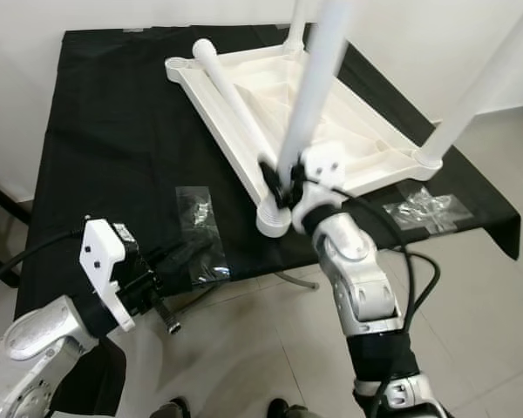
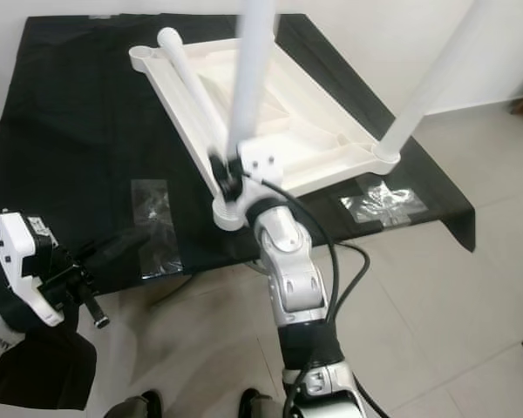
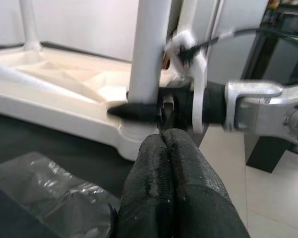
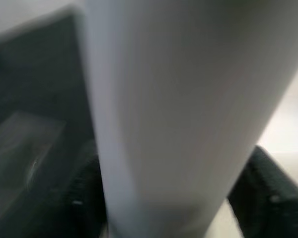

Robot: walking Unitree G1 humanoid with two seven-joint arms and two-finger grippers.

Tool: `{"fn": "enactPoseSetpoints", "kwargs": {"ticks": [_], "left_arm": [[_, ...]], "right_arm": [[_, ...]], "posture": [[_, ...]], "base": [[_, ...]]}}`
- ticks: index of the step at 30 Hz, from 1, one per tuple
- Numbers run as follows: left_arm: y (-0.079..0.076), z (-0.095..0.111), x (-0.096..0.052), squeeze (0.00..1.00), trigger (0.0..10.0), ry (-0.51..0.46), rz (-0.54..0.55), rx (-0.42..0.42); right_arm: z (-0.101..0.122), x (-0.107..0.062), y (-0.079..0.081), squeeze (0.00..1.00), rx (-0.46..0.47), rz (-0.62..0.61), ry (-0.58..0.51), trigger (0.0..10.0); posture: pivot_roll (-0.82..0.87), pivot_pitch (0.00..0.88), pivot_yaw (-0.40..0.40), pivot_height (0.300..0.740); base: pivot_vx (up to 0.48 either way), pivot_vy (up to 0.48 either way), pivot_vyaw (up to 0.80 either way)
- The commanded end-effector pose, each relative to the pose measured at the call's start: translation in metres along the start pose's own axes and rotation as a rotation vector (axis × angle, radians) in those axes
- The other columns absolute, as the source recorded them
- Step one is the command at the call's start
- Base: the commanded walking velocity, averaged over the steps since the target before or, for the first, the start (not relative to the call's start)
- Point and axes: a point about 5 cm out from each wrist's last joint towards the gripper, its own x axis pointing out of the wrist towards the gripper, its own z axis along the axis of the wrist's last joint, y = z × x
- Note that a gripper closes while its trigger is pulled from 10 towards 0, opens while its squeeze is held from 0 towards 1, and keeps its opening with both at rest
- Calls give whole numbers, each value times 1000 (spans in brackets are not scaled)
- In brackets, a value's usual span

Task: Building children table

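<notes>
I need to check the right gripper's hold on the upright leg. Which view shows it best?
The left wrist view: it shows the right gripper side-on, fingers clamped round the white leg just above the corner socket. Both eye views show it from above, partly hidden by the leg. The right wrist view is a blurred close-up of the leg.

The white plastic tabletop [image 1: 331, 122] lies upside down on black cloth, three legs [image 1: 318, 87] upright, one lying across it.
</notes>
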Motion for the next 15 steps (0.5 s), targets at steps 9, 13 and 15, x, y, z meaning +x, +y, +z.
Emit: {"fn": "enactPoseSetpoints", "kwargs": {"ticks": [9, 13, 15], "left_arm": [[-5, 0, 2, 0, 10000, 0, -16, -1], [-7, 1, 0, 0, 10000, 7, -14, 1], [-9, 3, -2, 0, 10000, 15, -7, 4]], "right_arm": [[55, 11, -28, 0, -153, 486, -174, 10000], [56, 11, -39, 0, -225, 652, -138, 10000], [55, 12, -47, 0, -265, 746, -89, 10000]], "posture": [[111, 303, -119, 740], [131, 326, -118, 740], [148, 346, -114, 740]], "base": [[0, 0, 0], [0, 0, 0], [0, 0, 0]]}}
